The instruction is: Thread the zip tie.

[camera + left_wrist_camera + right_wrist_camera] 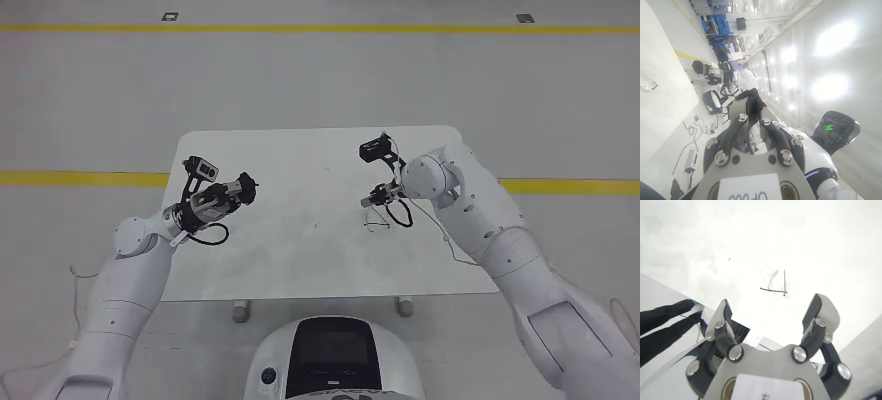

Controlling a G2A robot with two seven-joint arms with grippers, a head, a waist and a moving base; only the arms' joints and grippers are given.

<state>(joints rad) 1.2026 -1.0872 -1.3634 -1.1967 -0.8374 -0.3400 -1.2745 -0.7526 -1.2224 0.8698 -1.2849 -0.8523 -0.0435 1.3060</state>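
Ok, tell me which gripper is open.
The right gripper, hovering over the zip ties on the table: its pads stand wide apart, whereas the left gripper has its fingers closed together.

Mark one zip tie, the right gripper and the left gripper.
zip tie (774, 290), right wrist view, middle of its strap.
right gripper (771, 298), right wrist view, midway between open fingertips.
left gripper (246, 186), top view, between its fingertips.

The right hand (771, 301) hangs above the desk (300, 250) with its jaws spread wide. The gap between them faces 3 zip ties (774, 291) lying in 1 small cluster, and the way down to them is open. The ties cross and touch one another, so each crowds the next. The left hand (246, 184) is held well apart over the desk's other side, with open room across the middle between the 2 hands.
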